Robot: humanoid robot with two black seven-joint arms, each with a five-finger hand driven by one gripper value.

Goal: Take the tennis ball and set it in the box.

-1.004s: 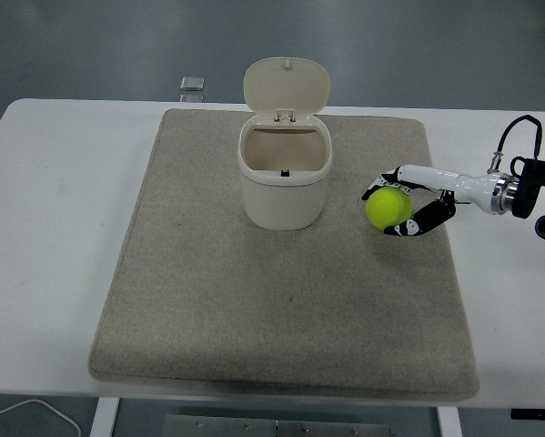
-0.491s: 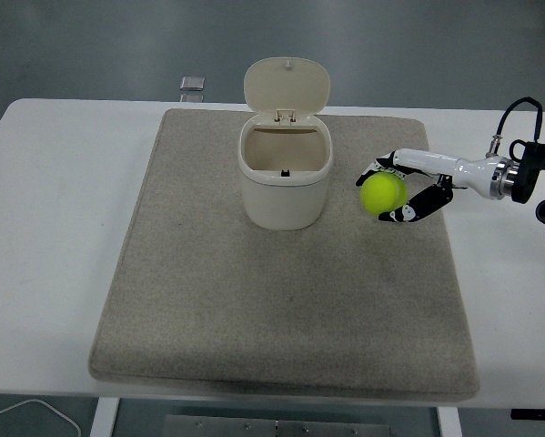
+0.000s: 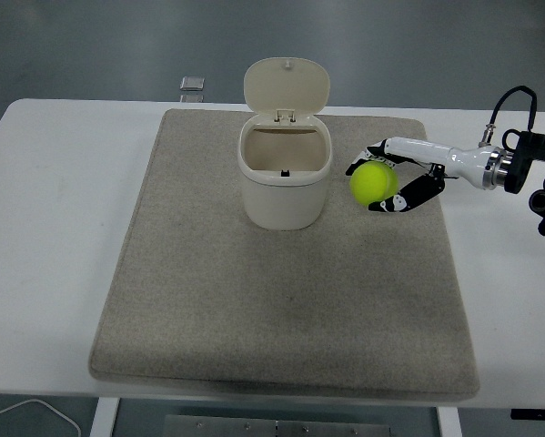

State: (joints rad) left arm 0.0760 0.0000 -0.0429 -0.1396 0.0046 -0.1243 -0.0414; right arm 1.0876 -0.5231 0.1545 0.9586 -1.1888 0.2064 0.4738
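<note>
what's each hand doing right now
Left hand: not in view.
Right hand: closed on the tennis ball, to the right of the open box.

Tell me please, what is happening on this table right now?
The right robot hand holds a yellow-green tennis ball in its fingers, just to the right of a cream box. The box stands on a grey mat with its lid open. The ball is not yet in the box. The left arm is out of view.
</note>
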